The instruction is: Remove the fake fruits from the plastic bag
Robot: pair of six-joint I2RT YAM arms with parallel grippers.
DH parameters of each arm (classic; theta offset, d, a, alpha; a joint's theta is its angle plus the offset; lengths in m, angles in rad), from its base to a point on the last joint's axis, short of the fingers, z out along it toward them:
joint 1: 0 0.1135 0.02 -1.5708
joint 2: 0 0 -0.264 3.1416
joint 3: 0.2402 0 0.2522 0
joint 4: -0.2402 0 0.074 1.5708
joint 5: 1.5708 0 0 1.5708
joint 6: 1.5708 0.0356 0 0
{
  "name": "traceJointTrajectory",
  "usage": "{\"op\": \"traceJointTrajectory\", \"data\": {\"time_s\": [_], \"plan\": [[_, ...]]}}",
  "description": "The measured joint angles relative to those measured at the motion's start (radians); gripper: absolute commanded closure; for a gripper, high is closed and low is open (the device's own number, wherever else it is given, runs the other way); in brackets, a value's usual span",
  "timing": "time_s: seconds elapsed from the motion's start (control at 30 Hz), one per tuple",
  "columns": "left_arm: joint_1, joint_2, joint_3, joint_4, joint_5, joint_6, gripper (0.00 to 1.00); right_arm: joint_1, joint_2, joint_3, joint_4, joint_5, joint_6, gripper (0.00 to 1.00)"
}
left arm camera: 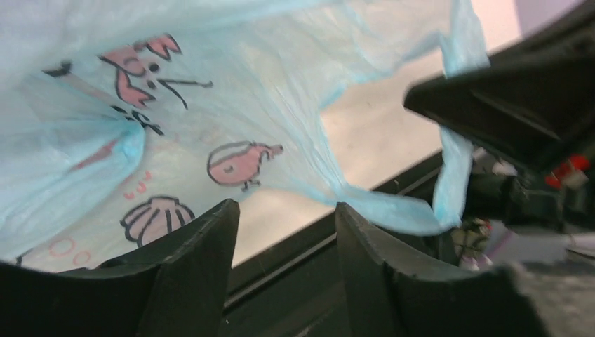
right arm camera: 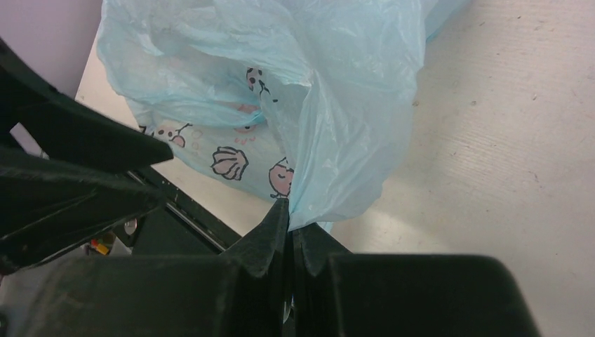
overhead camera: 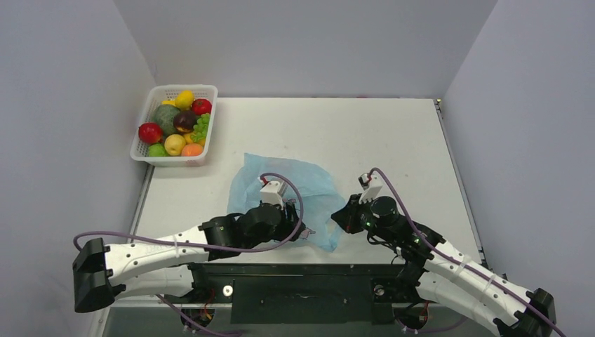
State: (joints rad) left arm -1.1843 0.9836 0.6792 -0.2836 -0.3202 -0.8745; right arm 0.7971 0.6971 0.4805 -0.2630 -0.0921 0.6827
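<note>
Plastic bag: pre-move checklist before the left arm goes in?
1. Grip of right pincer on plastic bag edge: ok, shut on it.
2. Opening of left pincer: ok, open, nothing between its fingers.
3. Gap between the two pincers: ok, close but apart.
4. Bag mouth spread enough for entry: cannot tell.
5. Any fake fruits inside the bag: cannot tell, none in view.

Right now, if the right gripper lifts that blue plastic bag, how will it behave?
Probably floppy: the plastic bag is thin and crinkled, hanging in folds where the right gripper pinches it, so it should sag rather than hold shape. Likely light, being translucent film. It might slip free, as only a small fold is clamped.
</note>
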Motion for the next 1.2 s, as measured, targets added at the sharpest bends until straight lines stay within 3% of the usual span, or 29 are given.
{"op": "traceJointTrajectory", "data": {"time_s": [0.27,0.63,0.83,0.93,1.2], "plan": [[0.002,0.232,0.131,0.014,-0.206,0.05,0.67,0.096,-0.014,0.0,-0.001,0.014,0.015,1.0],[0.209,0.383,0.142,0.123,-0.203,0.101,0.67,0.158,-0.021,0.002,0.0,0.036,0.044,1.0],[0.345,0.488,0.145,0.212,-0.201,0.104,0.6,0.16,-0.026,0.008,-0.001,0.035,0.052,1.0],[0.394,0.528,0.151,0.255,-0.207,0.098,0.5,0.16,-0.04,0.011,-0.002,0.035,0.056,1.0],[0.451,0.623,0.194,0.343,-0.193,0.011,0.38,0.161,-0.052,0.013,-0.009,0.014,0.06,1.0]]}}
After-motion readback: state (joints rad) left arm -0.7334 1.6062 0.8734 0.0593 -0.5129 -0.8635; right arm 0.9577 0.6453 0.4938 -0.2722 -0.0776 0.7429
